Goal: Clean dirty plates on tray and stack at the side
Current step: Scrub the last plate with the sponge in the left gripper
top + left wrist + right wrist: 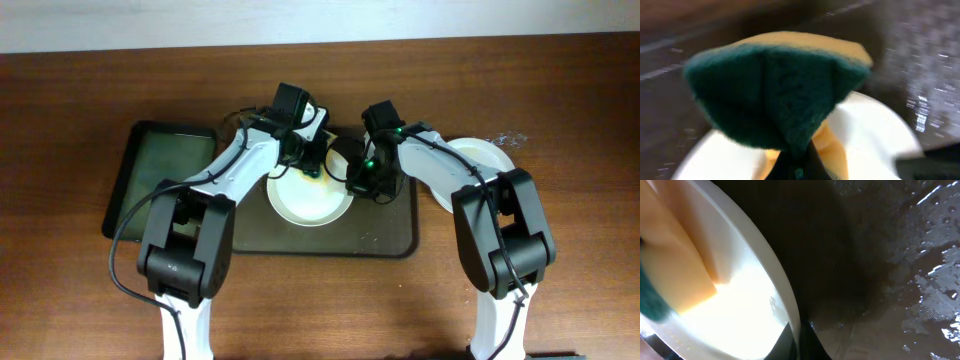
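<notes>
Sitting left of centre on the dark tray (pixel 385 238), 1 cream plate (pixel 305 205) lies flat. At its 12 o'clock the left tool (pixel 312 166) pinches a green-yellow sponge (pixel 780 85) onto it. At 3 o'clock the right tool (pixel 352 184) clamps its rim. Another white plate (pixel 487 155) rests on the desk (pixel 80 290).

Brown wooden table (pixel 80 300): dark brown tray (pixel 385 245) centre, smaller black tray (pixel 165 170) left, white plate (pixel 485 155) right

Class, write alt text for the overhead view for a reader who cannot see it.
Two arms meet over a white plate on a dark tray; the left tool holds a sponge to it, the right tool is at its rim. Another plate lies right of the tray.
</notes>
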Robot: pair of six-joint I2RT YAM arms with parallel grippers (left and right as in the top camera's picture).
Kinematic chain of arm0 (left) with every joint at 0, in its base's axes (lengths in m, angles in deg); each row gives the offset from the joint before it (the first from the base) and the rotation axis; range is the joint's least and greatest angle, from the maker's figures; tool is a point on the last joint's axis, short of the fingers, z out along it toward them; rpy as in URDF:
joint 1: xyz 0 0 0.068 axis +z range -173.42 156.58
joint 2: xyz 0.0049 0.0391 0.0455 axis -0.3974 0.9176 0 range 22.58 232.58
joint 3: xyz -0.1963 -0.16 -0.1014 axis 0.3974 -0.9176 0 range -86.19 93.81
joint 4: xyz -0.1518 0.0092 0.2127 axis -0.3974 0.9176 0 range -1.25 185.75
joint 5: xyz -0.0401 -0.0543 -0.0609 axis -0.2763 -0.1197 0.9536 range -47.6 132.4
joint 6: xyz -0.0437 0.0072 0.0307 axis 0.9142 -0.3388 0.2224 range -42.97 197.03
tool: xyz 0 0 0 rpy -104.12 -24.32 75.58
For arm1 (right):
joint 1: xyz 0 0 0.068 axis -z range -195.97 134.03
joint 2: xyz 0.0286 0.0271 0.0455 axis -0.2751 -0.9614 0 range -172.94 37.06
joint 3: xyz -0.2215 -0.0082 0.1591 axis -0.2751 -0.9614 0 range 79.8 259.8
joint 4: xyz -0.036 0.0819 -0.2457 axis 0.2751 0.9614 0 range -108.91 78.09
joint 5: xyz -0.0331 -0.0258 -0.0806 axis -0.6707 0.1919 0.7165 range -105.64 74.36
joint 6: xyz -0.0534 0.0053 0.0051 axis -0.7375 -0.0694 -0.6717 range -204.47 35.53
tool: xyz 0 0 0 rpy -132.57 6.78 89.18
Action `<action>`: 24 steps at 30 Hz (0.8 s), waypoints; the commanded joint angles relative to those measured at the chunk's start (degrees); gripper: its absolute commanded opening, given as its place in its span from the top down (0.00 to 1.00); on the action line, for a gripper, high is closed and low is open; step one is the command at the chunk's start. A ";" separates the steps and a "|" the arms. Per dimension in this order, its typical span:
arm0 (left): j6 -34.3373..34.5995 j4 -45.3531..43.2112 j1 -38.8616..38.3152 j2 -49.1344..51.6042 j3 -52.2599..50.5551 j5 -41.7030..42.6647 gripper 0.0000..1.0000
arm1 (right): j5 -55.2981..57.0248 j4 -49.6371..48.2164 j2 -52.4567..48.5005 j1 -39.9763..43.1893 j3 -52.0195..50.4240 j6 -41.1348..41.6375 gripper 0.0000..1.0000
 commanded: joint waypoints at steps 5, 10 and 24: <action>12.35 9.53 0.24 1.22 0.31 -24.85 1.00 | 3.43 0.46 -2.25 0.20 -1.64 -0.37 0.96; -10.25 21.57 0.09 1.22 0.31 16.87 1.00 | 3.41 0.44 -2.25 0.20 -1.64 -0.39 0.96; 9.22 5.05 0.35 1.22 0.31 -27.87 1.00 | 3.41 0.48 -2.25 0.20 -1.64 -0.39 0.96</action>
